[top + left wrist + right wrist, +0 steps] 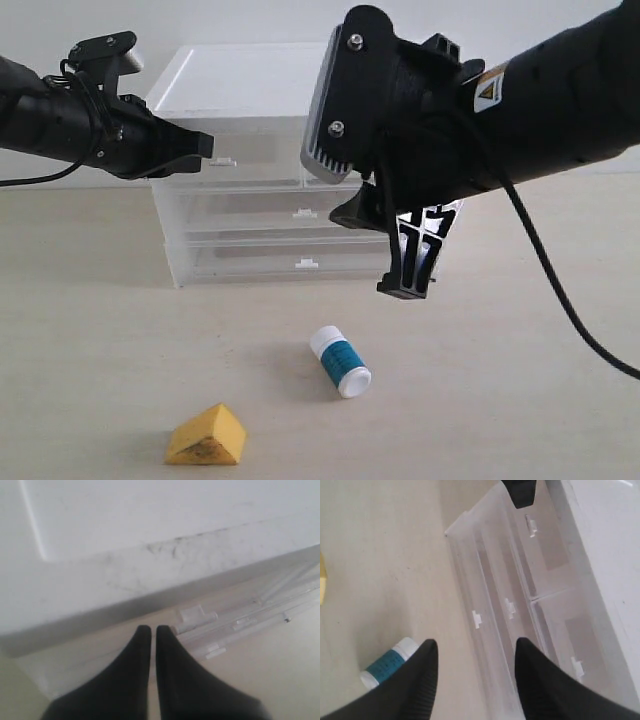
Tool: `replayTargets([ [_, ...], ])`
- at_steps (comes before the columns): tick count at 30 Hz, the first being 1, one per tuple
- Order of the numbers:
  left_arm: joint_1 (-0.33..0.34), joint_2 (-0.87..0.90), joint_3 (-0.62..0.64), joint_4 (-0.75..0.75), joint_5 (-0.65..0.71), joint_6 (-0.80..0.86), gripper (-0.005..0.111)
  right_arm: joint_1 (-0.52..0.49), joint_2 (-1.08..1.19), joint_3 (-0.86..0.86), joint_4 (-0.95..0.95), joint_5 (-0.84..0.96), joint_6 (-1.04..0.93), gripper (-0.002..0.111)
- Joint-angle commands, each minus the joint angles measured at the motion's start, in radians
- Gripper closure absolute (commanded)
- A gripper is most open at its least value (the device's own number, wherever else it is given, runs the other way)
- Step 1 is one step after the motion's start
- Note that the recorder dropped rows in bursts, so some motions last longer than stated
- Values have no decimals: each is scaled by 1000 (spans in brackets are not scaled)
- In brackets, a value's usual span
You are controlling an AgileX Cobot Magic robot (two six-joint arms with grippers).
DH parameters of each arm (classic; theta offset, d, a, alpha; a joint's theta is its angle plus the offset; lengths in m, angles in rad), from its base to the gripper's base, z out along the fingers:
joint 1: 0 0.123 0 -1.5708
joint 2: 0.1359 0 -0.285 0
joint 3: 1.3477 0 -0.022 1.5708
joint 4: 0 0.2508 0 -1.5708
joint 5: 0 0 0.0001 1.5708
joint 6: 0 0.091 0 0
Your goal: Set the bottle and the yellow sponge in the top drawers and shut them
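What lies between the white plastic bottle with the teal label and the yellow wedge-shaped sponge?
Only bare beige tabletop separates the white bottle from the yellow sponge; the exterior view shows it.

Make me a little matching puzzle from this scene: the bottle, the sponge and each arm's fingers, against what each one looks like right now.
Things:
1. bottle
2. yellow sponge
3. left fingers
4. right fingers

States:
A. spread open, pointing down above the table
B. teal band, lying on its side
C. closed together at the top drawers
D. wedge shape, nearest the exterior camera

Pairs: 1-B, 2-D, 3-C, 4-A
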Motion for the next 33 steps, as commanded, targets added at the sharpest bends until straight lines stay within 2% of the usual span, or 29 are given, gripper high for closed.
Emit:
replayTargets([
  [1,-2,0,-4,-10,-3,7,103,-14,-25,-5,99,-83,-37,65],
  [3,-2,0,-4,-10,-3,7,103,-16,-35,-5,212,-159,-88,65],
  [8,-2,0,-4,-10,-21,7,103,-16,-46,-5,549,-250,-428,65],
  [10,-2,0,-4,-10,-23,7,103,-16,-46,7,571,-294,-474,65],
  [15,-2,0,-4,-10,-25,7,103,-16,-51,134,586,-641,-700,65],
  [18,-2,0,-4,-10,-25,7,103,-16,-49,204,586,-775,-804,65],
  [24,-2,0,-4,-10,-29,7,103,1,-17,217,552,-847,-853,65],
  [28,-2,0,-4,-10,-29,7,103,8,30,217,534,-861,-1006,65],
  [33,-2,0,-4,-10,-37,7,103,8,126,217,532,-1003,-1031,65],
])
